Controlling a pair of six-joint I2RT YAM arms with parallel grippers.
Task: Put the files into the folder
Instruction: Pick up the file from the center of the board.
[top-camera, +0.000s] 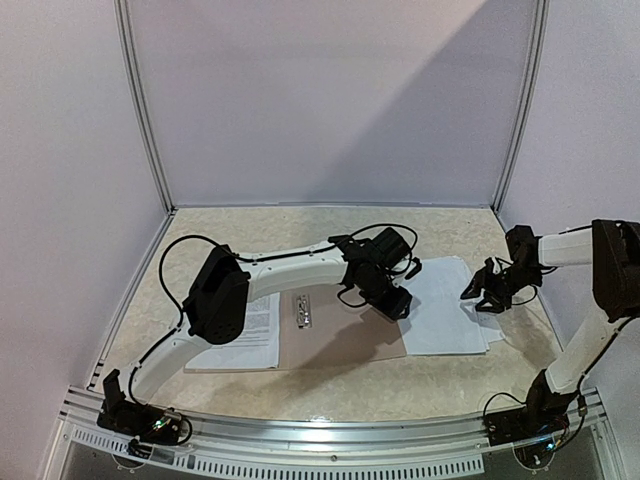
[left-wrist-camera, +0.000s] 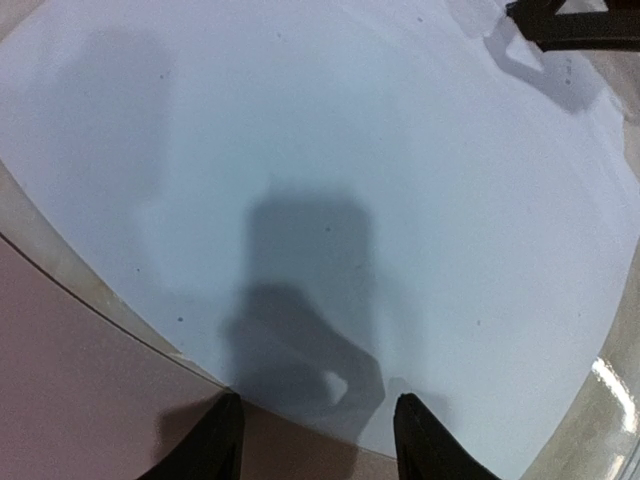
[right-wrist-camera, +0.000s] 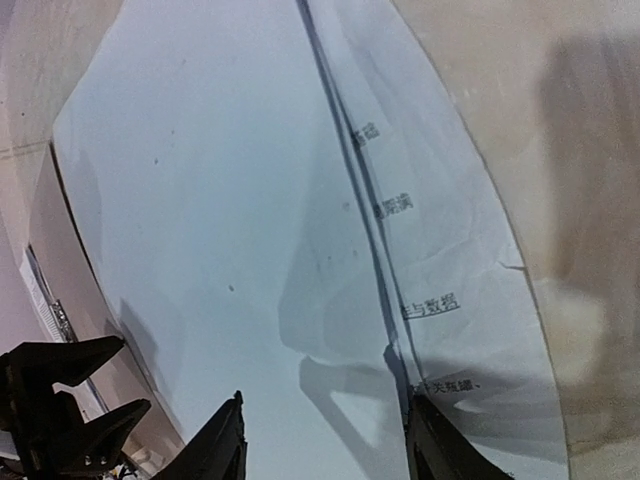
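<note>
Top external view: thin white paper sheets (top-camera: 445, 310) lie stacked on the beige table (top-camera: 300, 235), just beside the open flat brown card folder (top-camera: 340, 345). The left gripper (top-camera: 393, 303) hangs at the stack's left edge, the right gripper (top-camera: 482, 298) at its right edge; both jaws stand apart, holding nothing. We judge the step as gathering the stack; the next move calls for a firm edge pinch, then a slide onto the folder.

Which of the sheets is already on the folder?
The printed sheet at the far left, partly under the left arm, lying on the folder's left half. The other sheets sit stacked to the folder's right, the top one blank, a lower one showing print.
</note>
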